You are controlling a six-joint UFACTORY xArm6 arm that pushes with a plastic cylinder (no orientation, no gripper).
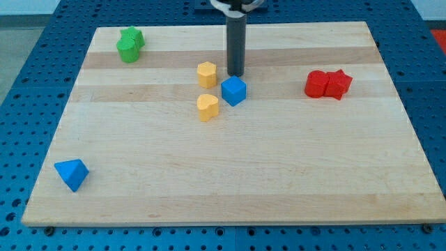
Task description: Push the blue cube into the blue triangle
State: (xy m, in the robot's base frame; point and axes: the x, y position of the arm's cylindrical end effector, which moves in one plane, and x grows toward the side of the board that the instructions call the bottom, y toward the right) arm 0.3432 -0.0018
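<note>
The blue cube [234, 90] sits near the board's centre, one corner edge facing the view's bottom, with no long axis to speak of. The robot's tip [236, 74] stands just beside it at 12 o'clock; whether they touch cannot be told. The rod has no jaws. The blue triangle [72, 173] lies well apart, at 8 o'clock.

A straight dark rod is seen, round in section and matt charcoal grey; a faint lighter sheen is shown down one side; my tip [236, 74] is cut flat and is just as dark; at the view's top a wider black-and-white collar is glimpsed, cropped by the edge.
</note>
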